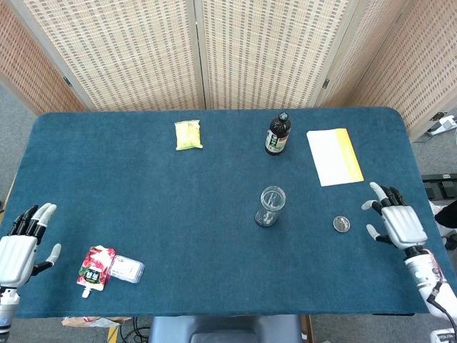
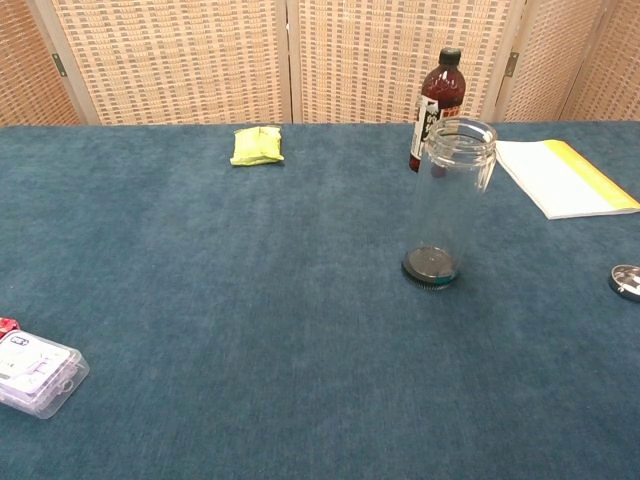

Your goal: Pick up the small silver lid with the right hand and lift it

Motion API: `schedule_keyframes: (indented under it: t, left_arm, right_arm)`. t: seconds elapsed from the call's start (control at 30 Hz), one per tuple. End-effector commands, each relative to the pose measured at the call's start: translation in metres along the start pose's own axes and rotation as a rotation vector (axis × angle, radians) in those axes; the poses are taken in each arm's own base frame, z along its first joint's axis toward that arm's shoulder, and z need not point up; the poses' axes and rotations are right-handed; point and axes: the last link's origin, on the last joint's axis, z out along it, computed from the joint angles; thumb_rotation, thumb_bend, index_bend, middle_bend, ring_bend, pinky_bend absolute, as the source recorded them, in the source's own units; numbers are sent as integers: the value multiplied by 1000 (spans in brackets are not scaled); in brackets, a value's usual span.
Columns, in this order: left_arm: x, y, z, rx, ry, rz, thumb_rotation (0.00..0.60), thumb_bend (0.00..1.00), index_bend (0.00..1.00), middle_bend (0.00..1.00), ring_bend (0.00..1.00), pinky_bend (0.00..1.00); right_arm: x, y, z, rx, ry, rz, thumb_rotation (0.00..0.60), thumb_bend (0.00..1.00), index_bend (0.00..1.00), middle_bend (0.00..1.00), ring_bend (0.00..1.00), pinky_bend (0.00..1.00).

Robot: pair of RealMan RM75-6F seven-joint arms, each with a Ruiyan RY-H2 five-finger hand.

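The small silver lid (image 1: 341, 224) lies flat on the blue table, right of the glass jar; the chest view catches it at the right edge as the lid (image 2: 626, 280). My right hand (image 1: 395, 218) hovers over the table just right of the lid, fingers spread, holding nothing and apart from it. My left hand (image 1: 21, 244) hangs at the table's front left corner, fingers apart and empty. Neither hand shows in the chest view.
An open clear glass jar (image 1: 270, 206) stands upright mid-table. Behind it are a dark bottle (image 1: 277, 133), a white-and-yellow booklet (image 1: 334, 156) and a yellow-green packet (image 1: 188, 134). A red pouch (image 1: 95, 266) and clear plastic case (image 1: 126, 269) lie front left.
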Motion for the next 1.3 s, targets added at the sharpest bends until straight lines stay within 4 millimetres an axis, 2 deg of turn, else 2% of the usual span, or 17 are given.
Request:
schedule_keyframes:
  t: [0.03, 0.4, 0.67, 0.97, 1.3]
  left_arm:
    - [2, -1, -1, 2, 6, -6, 600, 349, 0, 84, 0, 109]
    - [8, -4, -4, -3, 20, -27, 600, 349, 0, 84, 0, 110]
    - [11, -5, -6, -7, 26, -40, 600, 349, 0, 84, 0, 110]
    - [14, -8, -8, -8, 33, -53, 600, 350, 0, 84, 0, 110]
    - [15, -9, -8, -11, 33, -56, 600, 350, 0, 84, 0, 110]
  right_arm:
    - [-6, 1, 1, -10, -10, -5, 600, 367, 388, 0, 0, 0]
    - [-34, 10, 6, -48, -50, -4, 600, 374, 406, 0, 0, 0]
    - [-48, 6, 20, -44, -69, 2, 600, 383, 408, 0, 0, 0]
    - [-57, -5, 35, -19, -82, -7, 600, 385, 417, 0, 0, 0]
    - [-61, -12, 39, -1, -88, -19, 600, 391, 436, 0, 0, 0]
